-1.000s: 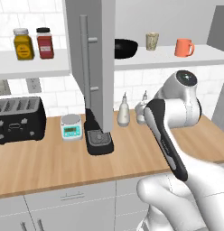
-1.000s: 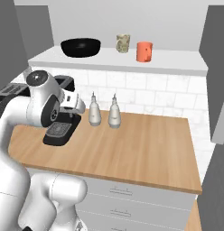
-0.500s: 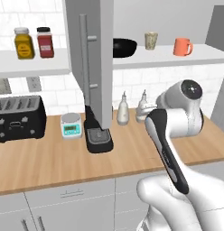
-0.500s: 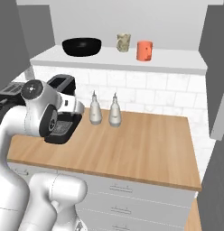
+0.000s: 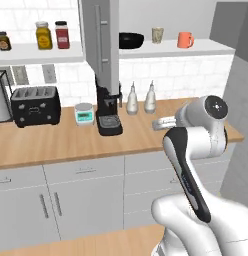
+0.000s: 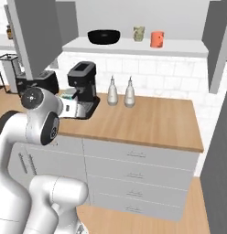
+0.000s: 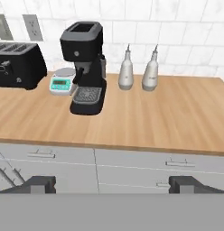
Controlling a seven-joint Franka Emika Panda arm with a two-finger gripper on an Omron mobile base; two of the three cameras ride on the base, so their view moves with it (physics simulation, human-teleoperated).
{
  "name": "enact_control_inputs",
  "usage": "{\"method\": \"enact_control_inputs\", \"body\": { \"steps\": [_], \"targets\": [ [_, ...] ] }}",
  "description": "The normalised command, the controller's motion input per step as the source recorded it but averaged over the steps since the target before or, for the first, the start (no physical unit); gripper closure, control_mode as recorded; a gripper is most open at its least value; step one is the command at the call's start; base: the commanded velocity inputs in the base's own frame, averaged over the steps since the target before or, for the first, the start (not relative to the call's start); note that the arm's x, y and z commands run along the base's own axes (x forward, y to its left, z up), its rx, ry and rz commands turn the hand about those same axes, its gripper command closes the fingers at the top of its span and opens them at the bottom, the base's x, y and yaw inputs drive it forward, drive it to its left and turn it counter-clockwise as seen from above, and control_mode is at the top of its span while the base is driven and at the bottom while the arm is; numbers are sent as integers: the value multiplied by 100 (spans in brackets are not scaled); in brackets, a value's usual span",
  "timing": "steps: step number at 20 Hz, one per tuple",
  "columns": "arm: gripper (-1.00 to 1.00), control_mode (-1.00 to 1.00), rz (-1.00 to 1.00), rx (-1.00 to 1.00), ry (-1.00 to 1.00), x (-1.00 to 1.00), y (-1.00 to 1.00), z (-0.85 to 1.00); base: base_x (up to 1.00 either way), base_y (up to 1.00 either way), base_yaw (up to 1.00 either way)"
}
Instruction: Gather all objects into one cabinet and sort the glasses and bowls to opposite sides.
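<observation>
On the white shelf (image 5: 206,47) of the open cabinet stand a wide black bowl (image 5: 131,40), a beige speckled tumbler (image 5: 157,34) and an orange cup (image 5: 185,39), in a row from left to right. The right base view shows the same bowl (image 6: 104,36), tumbler (image 6: 138,33) and cup (image 6: 157,39). The cabinet's grey door (image 5: 101,42) with its long bar handle is swung open to the left of the bowl. My gripper (image 7: 112,185) is open and holds nothing. It hangs above counter height in front of the counter's edge, far below the shelf, and faces the counter.
On the wooden counter (image 5: 56,142) stand a black coffee machine (image 5: 109,107), two white bottles (image 5: 141,98), a small scale (image 5: 84,113) and a black toaster (image 5: 35,105). Spice jars (image 5: 51,35) sit on the doorless shelf at left. Grey drawers run below the counter.
The whole picture has shifted: the base has backed away from the counter, so drawers and floor now show. The arm is carried back with it. The gripper stays open.
</observation>
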Motion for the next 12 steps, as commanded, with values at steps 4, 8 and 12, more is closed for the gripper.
{"method": "enact_control_inputs", "body": {
  "steps": [4, 8, 12],
  "targets": [
    [-100, 100, 0, 0, 0, 0, 0, 0, -58, 100, 6],
    [-100, 100, 0, 0, 0, 0, 0, 0, -23, 100, 3],
    [-100, 100, 0, 0, 0, 0, 0, 0, -21, 100, 3]
  ]
}}
